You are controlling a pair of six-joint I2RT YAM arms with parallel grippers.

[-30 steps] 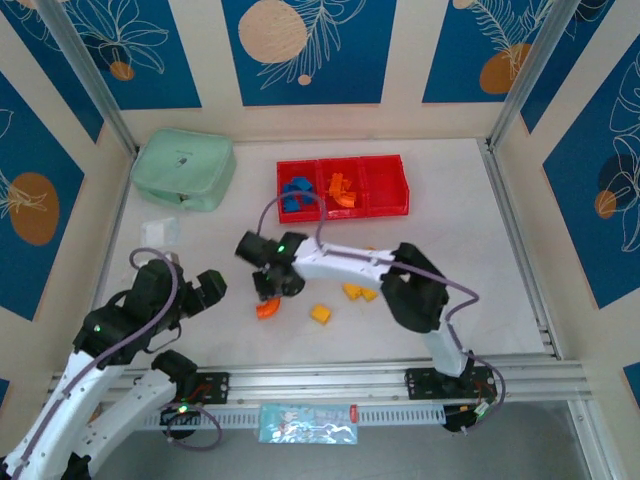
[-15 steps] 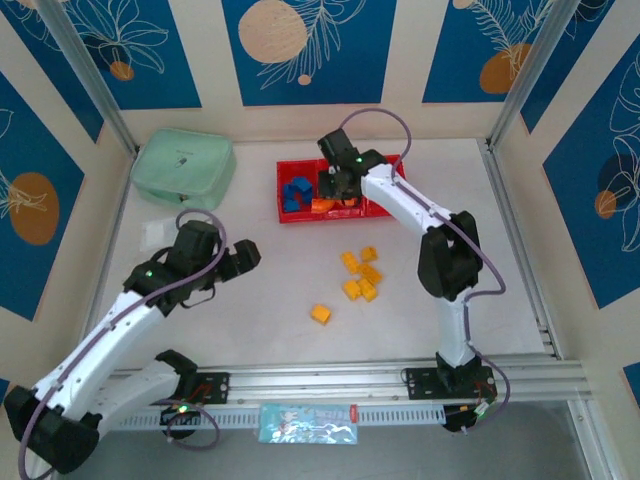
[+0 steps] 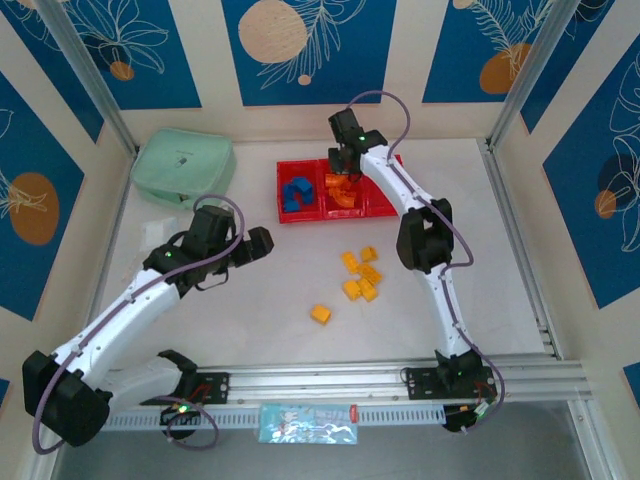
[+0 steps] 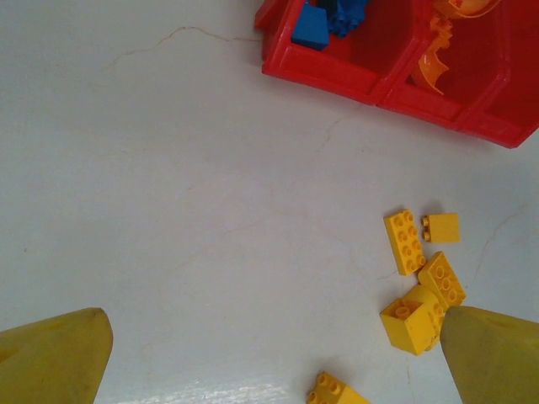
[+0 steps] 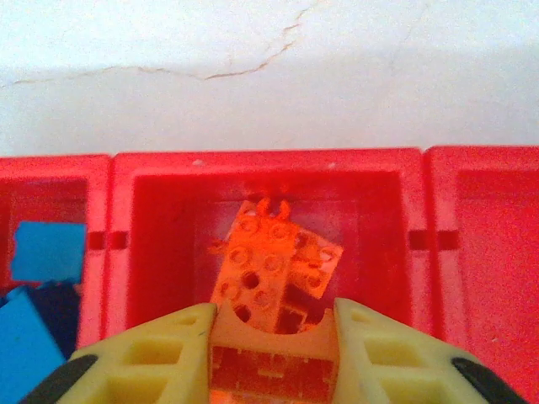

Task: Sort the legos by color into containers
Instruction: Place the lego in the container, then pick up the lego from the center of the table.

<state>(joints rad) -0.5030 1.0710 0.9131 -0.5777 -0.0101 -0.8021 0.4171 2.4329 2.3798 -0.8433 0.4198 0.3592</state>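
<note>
On the white table, seen from above, the red plastic tray of three joined rectangular bins lies at 12 o'clock, with the mint-green soft zip pouch well apart from it at 10 o'clock. The tray's left bin holds blue bricks and its middle bin holds orange bricks. The right pincer hangs over the middle bin. In its wrist view the pincer points down into that bin, and its pale yellow fingers are closed on an orange arched brick that fills the gap between them and touches both. This brick sits just above the loose orange bricks on the bin floor, with the blue bricks in the bin at 9 o'clock. The left pincer hovers above bare table just off centre toward 9 o'clock. Its wrist view shows the yellow fingertips spread wide with nothing between them. A cluster of yellow square bricks lies just off centre toward 4 o'clock, some touching each other, and a single yellow brick lies near 6 o'clock, apart from the cluster. From the left wrist the cluster sits at 4 o'clock and the tray at 1 o'clock.
</note>
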